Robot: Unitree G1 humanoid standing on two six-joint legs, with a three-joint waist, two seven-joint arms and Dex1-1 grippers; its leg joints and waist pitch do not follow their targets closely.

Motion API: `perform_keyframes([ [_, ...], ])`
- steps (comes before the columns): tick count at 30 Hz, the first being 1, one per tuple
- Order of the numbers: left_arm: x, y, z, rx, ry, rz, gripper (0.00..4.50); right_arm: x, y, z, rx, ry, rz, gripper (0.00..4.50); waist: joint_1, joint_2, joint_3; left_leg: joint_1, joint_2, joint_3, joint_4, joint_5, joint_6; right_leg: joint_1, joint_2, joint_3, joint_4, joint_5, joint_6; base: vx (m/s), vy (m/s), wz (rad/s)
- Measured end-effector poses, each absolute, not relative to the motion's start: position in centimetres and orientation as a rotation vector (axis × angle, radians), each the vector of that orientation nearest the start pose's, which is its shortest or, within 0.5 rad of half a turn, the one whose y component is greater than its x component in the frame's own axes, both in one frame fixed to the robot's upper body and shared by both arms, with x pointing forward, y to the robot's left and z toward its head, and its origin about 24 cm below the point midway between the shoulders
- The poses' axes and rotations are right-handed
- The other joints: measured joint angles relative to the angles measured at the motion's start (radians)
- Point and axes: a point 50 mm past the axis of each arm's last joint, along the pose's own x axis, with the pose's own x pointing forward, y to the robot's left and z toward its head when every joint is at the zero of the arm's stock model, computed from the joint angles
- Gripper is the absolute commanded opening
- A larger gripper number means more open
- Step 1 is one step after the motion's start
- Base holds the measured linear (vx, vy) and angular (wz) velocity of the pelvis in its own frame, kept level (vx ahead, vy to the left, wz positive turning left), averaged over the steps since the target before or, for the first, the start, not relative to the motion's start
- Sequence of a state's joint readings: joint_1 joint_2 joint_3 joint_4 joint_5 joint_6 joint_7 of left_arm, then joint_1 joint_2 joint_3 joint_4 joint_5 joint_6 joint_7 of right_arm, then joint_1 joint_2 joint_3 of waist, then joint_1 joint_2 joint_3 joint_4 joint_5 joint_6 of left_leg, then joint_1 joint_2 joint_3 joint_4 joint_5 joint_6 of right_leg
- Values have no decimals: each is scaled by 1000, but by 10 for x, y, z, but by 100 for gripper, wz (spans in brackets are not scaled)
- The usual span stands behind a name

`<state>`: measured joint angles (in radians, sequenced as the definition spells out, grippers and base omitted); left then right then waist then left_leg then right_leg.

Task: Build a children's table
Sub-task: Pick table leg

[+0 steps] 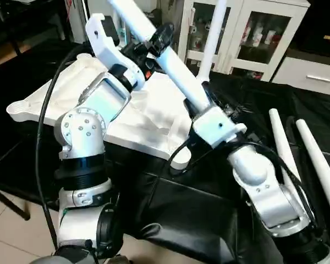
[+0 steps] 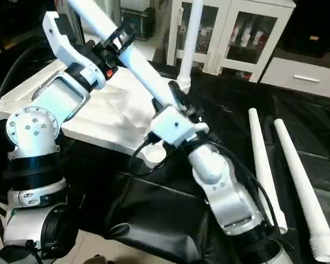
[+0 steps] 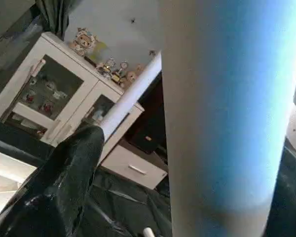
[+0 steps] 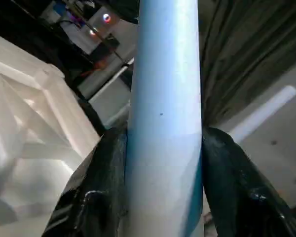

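The held leg [image 1: 170, 60] is a smooth, tapered white tube, slanting up and away over the tabletop [image 1: 126, 110]. That top lies upside down, its matte white plastic underside ribbed with crossing braces and round sockets at the corners. Another leg [image 1: 213, 38] stands upright in the far corner socket, and two more [image 2: 264, 165] lie side by side on the black cover to the right, well apart from the top.

The work table [image 1: 209, 209] wears a glossy, wrinkled black sheet. Behind it stand a white cabinet [image 1: 247, 33] with glass doors and a low white drawer unit; pale tiles show below.

The right gripper [image 4: 164, 163] pinches the held leg low on its shaft, a black finger pressed to each side. The left gripper [image 1: 157, 38] sits higher on the same leg with its fingers spread wide beside the tube; I cannot tell whether they touch it.
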<state>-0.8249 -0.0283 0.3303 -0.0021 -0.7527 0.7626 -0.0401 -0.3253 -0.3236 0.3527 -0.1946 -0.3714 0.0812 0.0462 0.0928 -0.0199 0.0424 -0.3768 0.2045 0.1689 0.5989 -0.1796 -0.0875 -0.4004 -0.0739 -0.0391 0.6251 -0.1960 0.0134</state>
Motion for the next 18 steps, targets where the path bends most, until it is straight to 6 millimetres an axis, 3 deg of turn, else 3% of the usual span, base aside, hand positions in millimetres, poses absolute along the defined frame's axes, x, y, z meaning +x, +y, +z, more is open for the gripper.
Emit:
perform_keyframes([
  [18, 346, 101, 229, -774, -48, -538, 281, 285, -94, 132, -808, -481, 308, 184, -5, 1, 0, 0, 0, 1, 1, 0, 0, 0, 0, 0, 0, 1, 0, 0, 0, 0],
])
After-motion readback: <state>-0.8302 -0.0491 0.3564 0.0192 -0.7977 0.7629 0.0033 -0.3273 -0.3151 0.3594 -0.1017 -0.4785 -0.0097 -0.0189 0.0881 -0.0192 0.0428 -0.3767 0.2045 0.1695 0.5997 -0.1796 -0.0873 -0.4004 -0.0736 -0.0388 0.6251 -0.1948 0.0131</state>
